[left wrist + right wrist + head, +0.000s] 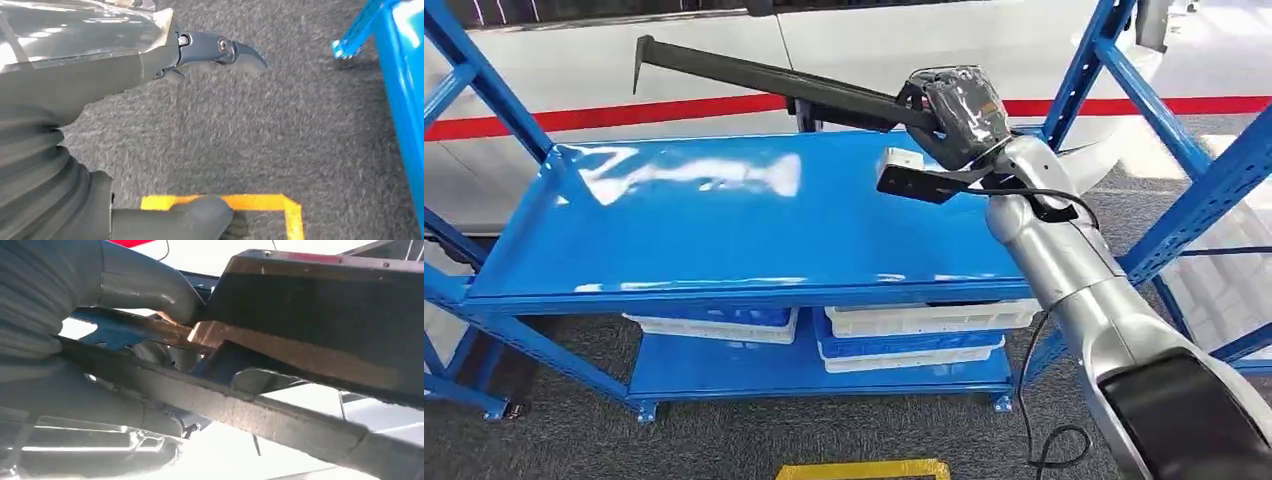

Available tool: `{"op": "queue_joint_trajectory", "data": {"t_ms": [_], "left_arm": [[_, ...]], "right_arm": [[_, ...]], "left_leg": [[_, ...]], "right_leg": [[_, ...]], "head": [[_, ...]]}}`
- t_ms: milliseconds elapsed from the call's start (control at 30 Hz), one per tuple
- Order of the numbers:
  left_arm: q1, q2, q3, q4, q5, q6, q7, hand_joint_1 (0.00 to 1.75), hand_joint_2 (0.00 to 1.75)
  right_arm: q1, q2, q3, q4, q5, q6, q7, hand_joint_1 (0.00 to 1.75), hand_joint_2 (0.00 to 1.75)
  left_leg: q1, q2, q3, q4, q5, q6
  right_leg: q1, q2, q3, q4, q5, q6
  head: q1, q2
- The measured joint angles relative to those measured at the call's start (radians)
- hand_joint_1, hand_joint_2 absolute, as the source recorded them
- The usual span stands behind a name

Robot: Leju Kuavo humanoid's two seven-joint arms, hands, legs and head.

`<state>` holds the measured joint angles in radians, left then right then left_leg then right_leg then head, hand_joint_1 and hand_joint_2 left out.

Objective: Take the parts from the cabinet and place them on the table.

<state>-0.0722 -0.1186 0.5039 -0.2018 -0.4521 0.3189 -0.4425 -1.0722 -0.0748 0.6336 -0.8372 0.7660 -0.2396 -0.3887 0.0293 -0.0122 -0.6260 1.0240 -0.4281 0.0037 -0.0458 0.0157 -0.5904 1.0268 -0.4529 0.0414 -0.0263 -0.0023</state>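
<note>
Head view: right hand grips a long black part above the blue shelf.
Fingers wrap the part's right end; left hand hangs over grey floor, fingers spread, empty.

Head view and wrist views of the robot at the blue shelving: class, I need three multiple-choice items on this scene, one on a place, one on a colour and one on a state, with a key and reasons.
1. Where is the long dark part?
A. Held up over the blue top shelf
B. Lying in a white bin
C. On the grey carpet

2. What colour is the marking on the floor near the left hand?
A. Green
B. Yellow
C. White

3. What is the right hand doing?
A. Hanging with nothing in it
B. Pressing on a bin
C. Holding the long dark part

Key: 1 A, the part juts out above the shelf without resting on it; 2 B, a yellow corner line lies on the grey carpet; 3 C, its fingers wrap one end of the part.
</note>
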Motion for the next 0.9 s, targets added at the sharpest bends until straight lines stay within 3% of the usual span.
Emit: {"op": "queue_joint_trajectory", "data": {"t_ms": [33,100,133,167,200,233,300,333,400,433,467,500,533,567,600,633,667,700,733,767,800,833,867,900], "left_arm": [[0.000,0.000,-0.001,0.000,-0.002,0.000,0.000,0.00,1.75],[-0.002,0.001,-0.006,0.000,-0.008,0.000,-0.001,0.00,1.75],[-0.002,0.001,-0.006,0.000,-0.009,0.000,-0.001,0.00,1.75],[-0.002,0.001,-0.006,0.000,-0.009,-0.001,-0.001,0.00,1.75],[-0.002,0.001,-0.006,0.000,-0.010,-0.001,-0.001,0.00,1.75],[-0.002,0.001,-0.006,0.000,-0.010,0.000,-0.002,0.00,1.75],[-0.005,0.003,-0.006,0.000,-0.012,0.000,-0.006,0.00,1.75],[-0.008,0.006,-0.007,-0.001,-0.012,0.000,-0.007,0.00,1.75],[-0.010,0.005,-0.008,0.000,-0.016,0.002,-0.011,0.00,1.75],[-0.011,0.006,-0.008,0.000,-0.016,0.003,-0.011,0.00,1.75],[-0.011,0.007,-0.008,0.000,-0.016,0.003,-0.010,0.00,1.75],[-0.011,0.006,-0.008,0.000,-0.016,0.003,-0.010,0.00,1.75],[-0.014,0.005,-0.009,0.000,-0.016,0.003,-0.011,0.00,1.75],[-0.015,0.005,-0.009,0.000,-0.016,0.003,-0.011,0.00,1.75],[-0.015,0.006,-0.009,0.000,-0.016,0.003,-0.011,0.00,1.75],[-0.016,0.005,-0.009,0.000,-0.016,0.003,-0.011,0.00,1.75],[-0.016,0.005,-0.009,0.000,-0.016,0.002,-0.011,0.00,1.75],[-0.016,0.005,-0.009,0.000,-0.016,0.000,-0.011,0.00,1.75],[-0.016,0.005,-0.009,0.000,-0.016,0.000,-0.011,0.00,1.75],[-0.016,0.005,-0.009,0.000,-0.016,0.001,-0.011,0.00,1.75],[-0.016,0.005,-0.009,0.000,-0.016,0.001,-0.011,0.00,1.75],[-0.016,0.006,-0.009,0.000,-0.016,0.002,-0.011,0.00,1.75],[-0.017,0.006,-0.009,0.000,-0.016,0.003,-0.011,0.00,1.75],[-0.017,0.006,-0.009,0.000,-0.013,0.003,-0.011,0.00,1.75]], "right_arm": [[0.003,-0.001,-0.001,-0.011,0.000,-0.001,0.002,1.62,1.75],[0.006,-0.006,-0.005,-0.022,0.000,-0.002,0.004,1.62,1.75],[0.010,-0.009,-0.005,-0.026,0.000,-0.004,0.007,1.62,1.75],[0.017,-0.011,-0.005,-0.028,0.000,-0.005,0.010,1.62,1.75],[0.024,-0.013,-0.006,-0.030,0.000,-0.007,0.011,1.62,1.75],[0.028,-0.015,-0.007,-0.031,0.000,-0.008,0.012,1.62,1.75],[0.029,-0.019,-0.011,-0.040,-0.001,-0.009,0.012,1.62,1.75],[0.029,-0.020,-0.014,-0.045,-0.002,-0.012,0.013,1.62,1.75],[0.026,-0.021,-0.016,-0.048,-0.003,-0.015,0.013,1.62,1.75],[0.027,-0.021,-0.016,-0.049,-0.002,-0.015,0.013,1.62,1.75],[0.027,-0.022,-0.016,-0.050,-0.002,-0.016,0.013,1.62,1.75],[0.027,-0.024,-0.019,-0.051,-0.002,-0.016,0.013,1.62,1.75],[0.026,-0.028,-0.021,-0.052,-0.003,-0.016,0.013,1.62,1.75],[0.024,-0.029,-0.021,-0.052,-0.003,-0.016,0.013,1.62,1.75],[0.025,-0.031,-0.022,-0.052,-0.003,-0.016,0.014,1.62,1.75],[0.027,-0.031,-0.023,-0.052,-0.003,-0.017,0.015,1.62,1.75],[0.029,-0.031,-0.023,-0.052,-0.003,-0.017,0.016,1.62,1.75],[0.029,-0.032,-0.024,-0.052,-0.003,-0.017,0.018,1.62,1.75],[0.029,-0.031,-0.027,-0.052,-0.003,-0.017,0.019,1.62,1.75],[0.028,-0.031,-0.031,-0.052,-0.003,-0.017,0.019,1.62,1.75],[0.025,-0.029,-0.032,-0.052,-0.002,-0.017,0.019,1.62,1.75],[0.021,-0.028,-0.032,-0.052,0.000,-0.016,0.019,1.62,1.75],[0.017,-0.024,-0.033,-0.052,0.001,-0.016,0.020,1.62,1.75],[0.016,-0.020,-0.033,-0.052,0.003,-0.016,0.019,1.62,1.75]], "left_leg": [[-0.001,0.007,-0.013,0.036,-0.039,-0.004],[-0.001,0.009,-0.066,0.180,-0.130,-0.010],[-0.001,0.009,-0.091,0.249,-0.160,-0.010],[-0.001,0.009,-0.102,0.291,-0.170,-0.009],[-0.001,0.009,-0.088,0.280,-0.154,-0.004],[-0.002,0.009,-0.054,0.232,-0.124,0.003],[-0.011,0.008,0.054,0.061,-0.059,0.025],[-0.016,0.009,0.085,0.005,-0.078,0.035],[-0.028,0.009,0.084,0.000,-0.065,0.032],[-0.031,0.008,0.082,-0.001,-0.064,0.034],[-0.034,0.009,0.080,-0.005,-0.055,0.041],[-0.020,0.012,0.083,-0.029,-0.033,0.047],[-0.025,0.015,0.076,-0.035,-0.022,0.050],[-0.024,0.017,0.066,-0.034,-0.013,0.061],[-0.025,0.017,0.055,-0.034,-0.006,0.059],[-0.027,0.017,0.043,-0.034,0.002,0.061],[-0.027,0.017,0.031,-0.033,0.011,0.059],[-0.027,0.017,0.019,-0.033,0.019,0.058],[-0.027,0.016,0.007,-0.032,0.028,0.056],[-0.027,0.016,-0.005,-0.029,0.036,0.052],[-0.027,0.015,-0.013,-0.025,0.041,0.049],[-0.027,0.015,-0.022,-0.017,0.045,0.043],[-0.034,0.014,-0.036,-0.009,0.049,0.038],[-0.033,0.014,-0.039,-0.009,0.058,0.031]], "right_leg": [[0.002,0.000,-0.005,0.000,0.005,-0.007],[0.007,-0.002,-0.015,0.000,0.011,-0.019],[0.011,-0.003,-0.020,0.000,0.014,-0.023],[0.015,-0.004,-0.024,0.001,0.018,-0.029],[0.019,-0.004,-0.028,0.001,0.020,-0.032],[0.023,-0.004,-0.031,0.001,0.023,-0.035],[0.027,-0.004,-0.033,0.001,0.030,-0.035],[0.027,-0.005,-0.034,0.000,0.033,-0.032],[0.024,-0.008,-0.038,-0.001,0.043,-0.018],[0.020,-0.008,-0.038,-0.002,0.046,-0.013],[0.020,-0.008,-0.038,-0.008,0.054,-0.001],[0.028,-0.009,-0.045,-0.002,0.048,0.003],[0.027,-0.011,-0.064,0.024,0.015,-0.004],[0.028,-0.011,-0.084,0.078,-0.028,-0.015],[0.027,-0.011,-0.107,0.155,-0.074,-0.022],[0.027,-0.011,-0.130,0.232,-0.111,-0.023],[0.027,-0.011,-0.141,0.284,-0.126,-0.018],[0.027,-0.011,-0.134,0.298,-0.120,-0.010],[0.027,-0.011,-0.104,0.268,-0.095,0.001],[0.027,-0.011,-0.054,0.199,-0.062,0.011],[0.027,-0.012,-0.003,0.124,-0.042,0.015],[0.026,-0.012,0.053,0.038,-0.047,0.009],[0.035,-0.011,0.090,-0.017,-0.064,0.001],[0.036,-0.008,0.080,-0.017,-0.065,-0.001]], "head": [[-0.005,0.000],[-0.005,0.000],[-0.003,0.000],[-0.004,0.000],[-0.003,0.000],[-0.004,0.000],[-0.004,0.000],[-0.002,0.000],[-0.005,0.000],[-0.005,0.000],[-0.005,0.000],[-0.004,0.000],[-0.003,0.000],[0.001,0.000],[0.001,0.000],[0.000,0.000],[0.002,0.000],[0.002,0.000],[0.001,0.000],[0.002,0.000],[0.002,0.000],[0.002,0.000],[0.002,0.000],[-0.001,0.000]]}}
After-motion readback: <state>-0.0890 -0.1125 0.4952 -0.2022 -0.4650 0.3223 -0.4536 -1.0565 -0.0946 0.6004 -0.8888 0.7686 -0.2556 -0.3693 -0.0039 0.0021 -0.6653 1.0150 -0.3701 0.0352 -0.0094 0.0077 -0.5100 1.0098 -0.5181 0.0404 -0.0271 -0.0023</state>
